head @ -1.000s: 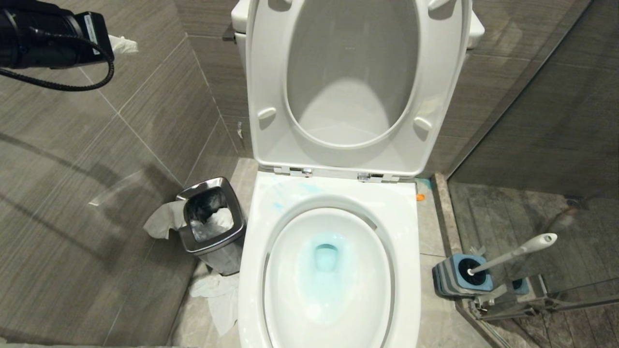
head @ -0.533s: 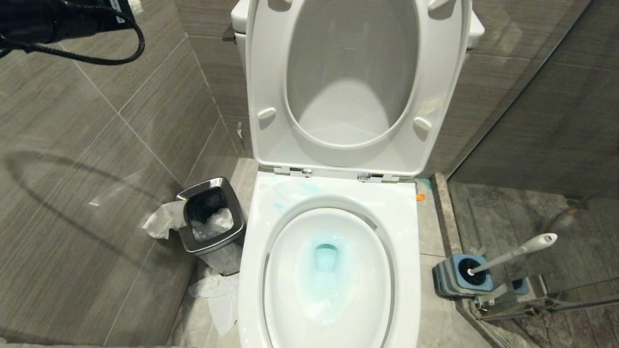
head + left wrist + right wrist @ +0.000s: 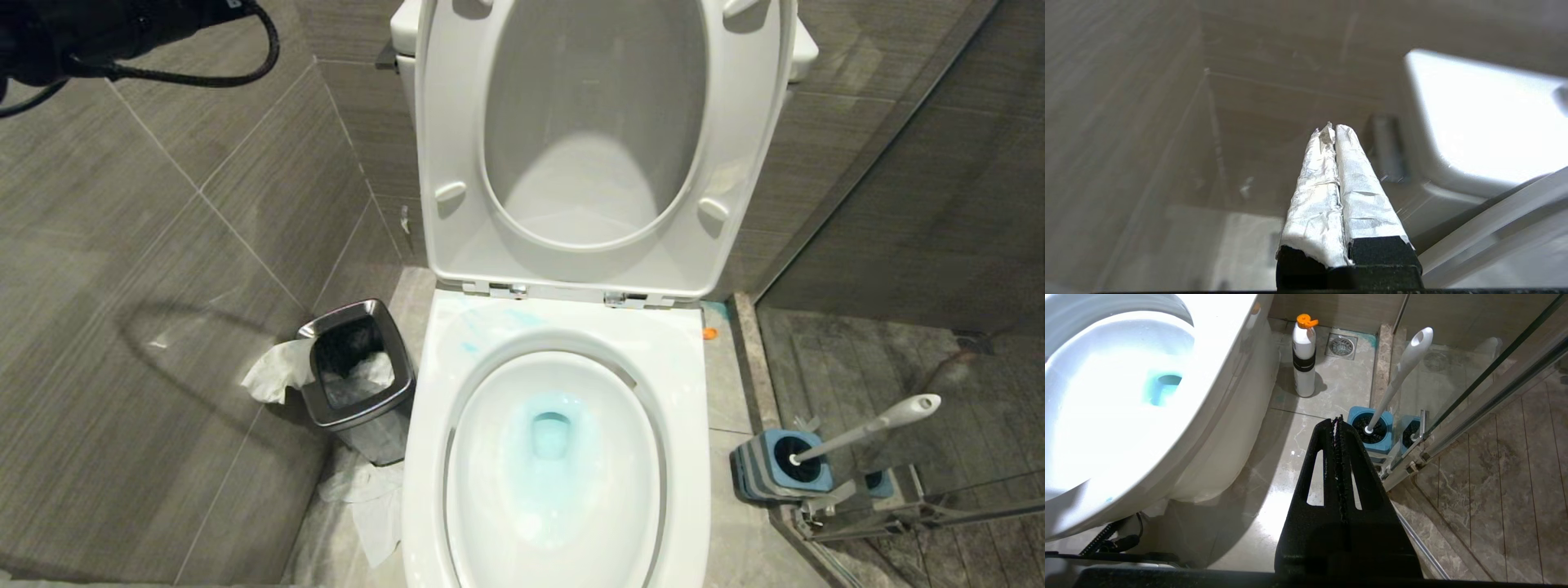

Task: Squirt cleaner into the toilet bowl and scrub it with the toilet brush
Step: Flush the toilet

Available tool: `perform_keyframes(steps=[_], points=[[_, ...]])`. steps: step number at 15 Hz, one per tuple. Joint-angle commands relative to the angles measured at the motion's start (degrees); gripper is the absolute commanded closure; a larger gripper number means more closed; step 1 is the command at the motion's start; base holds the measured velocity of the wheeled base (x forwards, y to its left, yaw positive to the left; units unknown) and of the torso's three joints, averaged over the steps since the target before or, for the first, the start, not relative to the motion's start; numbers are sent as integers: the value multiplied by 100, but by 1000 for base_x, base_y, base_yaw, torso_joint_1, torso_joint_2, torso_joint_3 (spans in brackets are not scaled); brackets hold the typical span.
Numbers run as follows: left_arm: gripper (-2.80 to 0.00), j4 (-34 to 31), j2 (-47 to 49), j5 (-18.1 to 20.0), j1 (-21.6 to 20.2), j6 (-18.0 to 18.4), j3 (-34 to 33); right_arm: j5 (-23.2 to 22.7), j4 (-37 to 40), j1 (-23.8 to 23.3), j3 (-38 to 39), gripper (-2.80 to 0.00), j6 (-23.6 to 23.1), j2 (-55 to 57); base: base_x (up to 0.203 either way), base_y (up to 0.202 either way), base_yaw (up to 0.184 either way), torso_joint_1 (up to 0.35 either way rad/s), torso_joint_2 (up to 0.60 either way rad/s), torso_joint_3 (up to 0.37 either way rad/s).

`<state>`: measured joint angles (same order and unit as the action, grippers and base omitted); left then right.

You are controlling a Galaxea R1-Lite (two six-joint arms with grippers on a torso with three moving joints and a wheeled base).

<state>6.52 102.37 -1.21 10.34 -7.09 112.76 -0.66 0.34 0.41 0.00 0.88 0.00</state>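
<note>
Close to me, the toilet bowl [image 3: 563, 457] sits right where it was a second ago. The cleaner [image 3: 549, 457] shows as pale blue in the water, with thin blue smears on the far left of the rim.

My right gripper [image 3: 1337, 421] hangs low over the floor on the right, pressed tight together and holding nothing. Just past it, the toilet brush [image 3: 1399, 371] stands in its blue holder [image 3: 1372, 435], leaning toward the glass door [image 3: 1490, 396]. I have not picked it up yet. A white bottle with an orange cap [image 3: 1304, 355] stands on the floor a bit farther off, beside the toilet.

On the left, the steel waste bin [image 3: 357, 369] sits by the bowl with paper [image 3: 277, 369] around it.

Farthest off, the white seat and lid [image 3: 592, 147] stand straight up. My left arm [image 3: 90, 33] has gone up and back into the top left corner since a second ago, so only its black body and cable show. The left gripper [image 3: 1332, 128] has tape-wrapped tips pinched closed on nothing, pointing at the wall beside the tank.
</note>
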Motion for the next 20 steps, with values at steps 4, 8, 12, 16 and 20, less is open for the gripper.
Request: perform_keyframes(steps=[4,8,12,16,20], points=[[0,783,191,1,167,-369,0,-4,1,2,-5,0,0,0,0,0,0,0,0,0],[0,1236,248,18,170,-460,0,-4,1,2,-8,0,0,0,0,0,0,3,1,-87],[0,1684,222,7,170,-569,0,-4,1,2,0,0,0,0,0,0,0,6,4,-166],[0,1871,171,-2,152,-656,0,-4,1,2,-1,0,0,0,0,0,0,3,1,-30],[0,1880,187,-11,161,-794,0,-4,1,2,0,0,0,0,0,0,0,0,1,-38]])
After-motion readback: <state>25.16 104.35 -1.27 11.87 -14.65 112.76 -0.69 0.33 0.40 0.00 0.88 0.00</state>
